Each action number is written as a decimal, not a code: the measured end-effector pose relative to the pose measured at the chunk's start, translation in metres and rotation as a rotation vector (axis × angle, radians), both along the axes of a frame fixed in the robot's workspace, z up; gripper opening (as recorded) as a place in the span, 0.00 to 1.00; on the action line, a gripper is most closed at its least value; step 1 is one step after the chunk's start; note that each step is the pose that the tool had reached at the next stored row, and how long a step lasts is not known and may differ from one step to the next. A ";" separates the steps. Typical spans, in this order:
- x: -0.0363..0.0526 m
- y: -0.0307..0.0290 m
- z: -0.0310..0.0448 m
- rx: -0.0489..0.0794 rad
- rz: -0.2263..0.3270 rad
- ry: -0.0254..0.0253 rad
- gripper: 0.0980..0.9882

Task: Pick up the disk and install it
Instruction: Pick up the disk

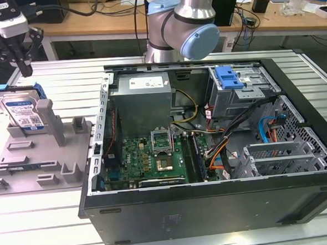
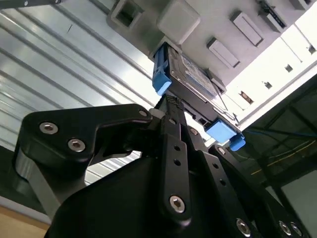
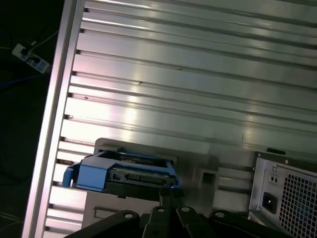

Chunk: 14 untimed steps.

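The disk stands on edge in a slot of the grey fixture at the exterior view's left. It is a silver drive with a white-and-blue label and a blue carrier rail around it. My gripper hangs just above its top edge with a small gap, fingers shut together and holding nothing. Both wrist views look down past the black fingers at the disk, and the gripper's tip sits close over the blue rail.
An open computer case lies on the slotted metal table in the exterior view's middle and right. Inside it are a motherboard, cables and a grey drive cage with a blue latch. The arm's elbow rises behind the case.
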<state>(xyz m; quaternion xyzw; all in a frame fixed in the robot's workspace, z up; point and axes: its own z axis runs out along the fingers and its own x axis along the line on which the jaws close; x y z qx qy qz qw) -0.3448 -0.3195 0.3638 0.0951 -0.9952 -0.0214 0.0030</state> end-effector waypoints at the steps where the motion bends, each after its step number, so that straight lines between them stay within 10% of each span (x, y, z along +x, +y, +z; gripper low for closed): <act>1: 0.0000 0.0000 -0.0001 0.000 0.018 0.0000 0.01; 14: 0.0000 0.0000 -0.0004 0.000 0.327 0.0000 0.01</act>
